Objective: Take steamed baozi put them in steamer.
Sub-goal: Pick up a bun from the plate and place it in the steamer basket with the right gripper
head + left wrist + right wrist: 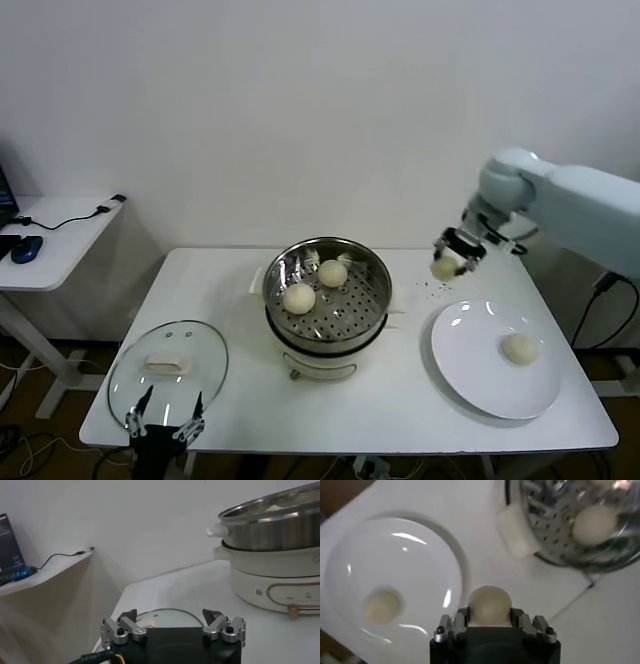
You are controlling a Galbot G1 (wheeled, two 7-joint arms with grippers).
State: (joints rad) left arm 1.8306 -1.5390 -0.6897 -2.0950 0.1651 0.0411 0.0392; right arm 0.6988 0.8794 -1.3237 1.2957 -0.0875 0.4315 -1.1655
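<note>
Right hand (449,262) clamps 1 baozi (445,267) aloft between plate (470,370) and steamer (325,262), clearing its rim. 2 baozi (299,298) lie inside, 1 on plate. Left hand (165,418) idle, released, over lid (200,345).

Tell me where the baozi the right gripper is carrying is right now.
In the head view the carried baozi is on the right, held in the right gripper above the table between the steamer and the white plate.
</note>
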